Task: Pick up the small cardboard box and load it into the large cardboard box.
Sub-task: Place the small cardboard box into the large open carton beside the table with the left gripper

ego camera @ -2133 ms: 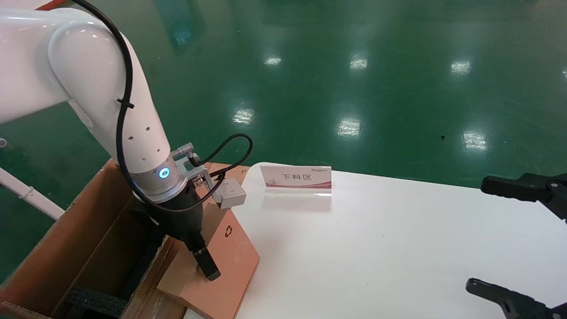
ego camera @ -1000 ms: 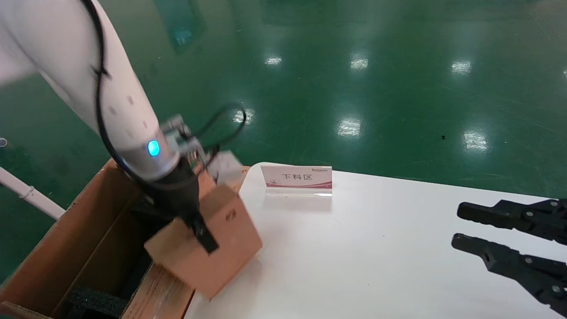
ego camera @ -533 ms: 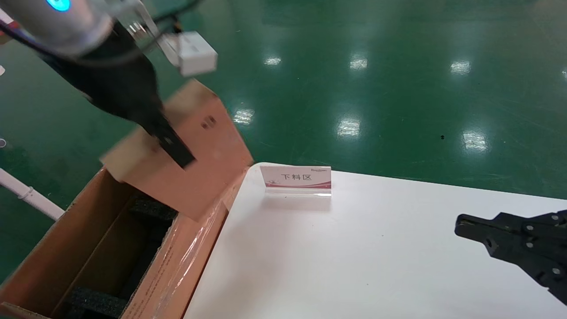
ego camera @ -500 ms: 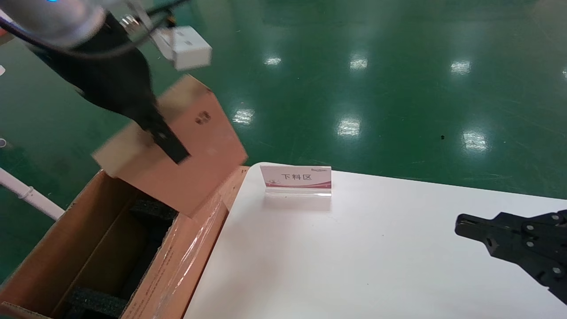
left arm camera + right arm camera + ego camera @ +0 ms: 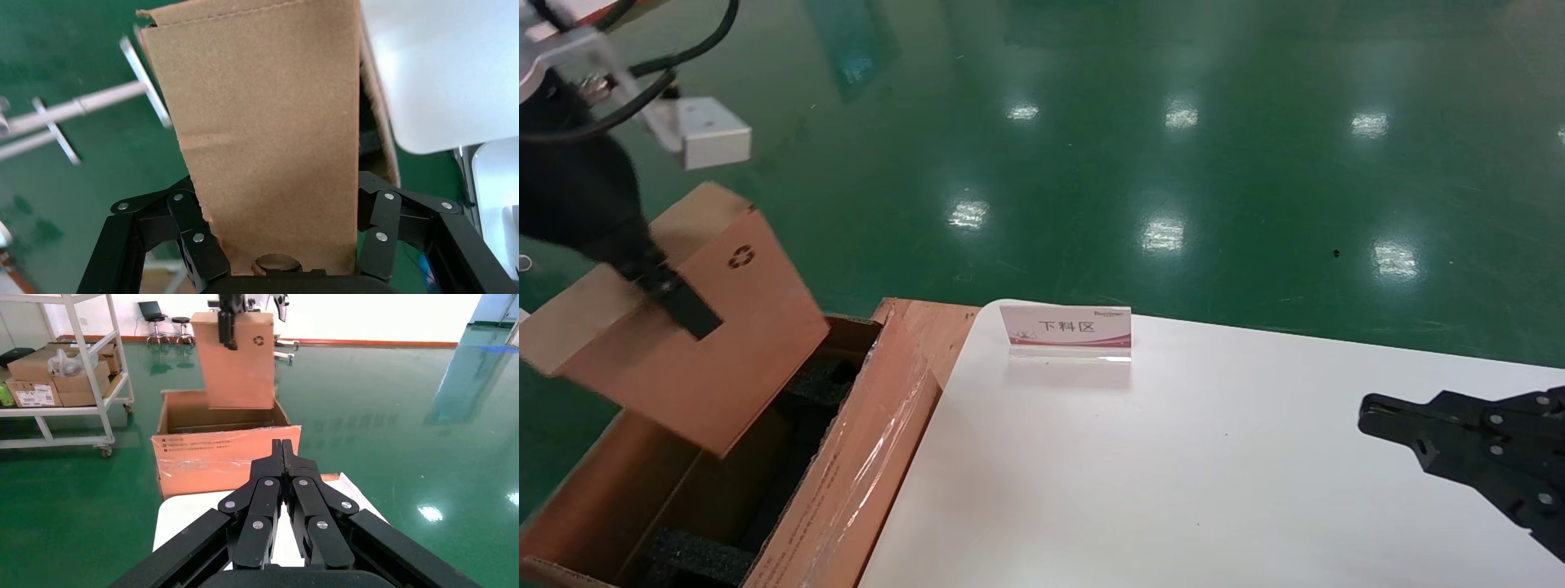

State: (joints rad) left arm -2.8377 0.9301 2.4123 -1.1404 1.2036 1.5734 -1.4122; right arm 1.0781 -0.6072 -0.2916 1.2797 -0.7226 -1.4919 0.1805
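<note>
My left gripper point(image 5: 682, 309) is shut on the small cardboard box point(image 5: 723, 335), a flat brown box with a black recycling symbol. It holds the box tilted in the air over the left part of the open large cardboard box point(image 5: 862, 457), whose black foam shows inside. In the left wrist view the small box point(image 5: 269, 122) fills the space between the fingers point(image 5: 202, 245), its round hole near the palm. In the right wrist view the small box point(image 5: 238, 361) hangs above the large box point(image 5: 226, 456). My right gripper point(image 5: 1369, 408) is shut and empty over the table's right side.
The white table point(image 5: 1173, 474) carries a small acrylic sign point(image 5: 1066, 331) near its far left corner. The large box stands on the green floor against the table's left edge. A shelf cart point(image 5: 61, 373) with cartons stands farther back.
My left gripper has lifted the small box off the table's left edge and carried it up and left over the large box. My right gripper has closed over the table.
</note>
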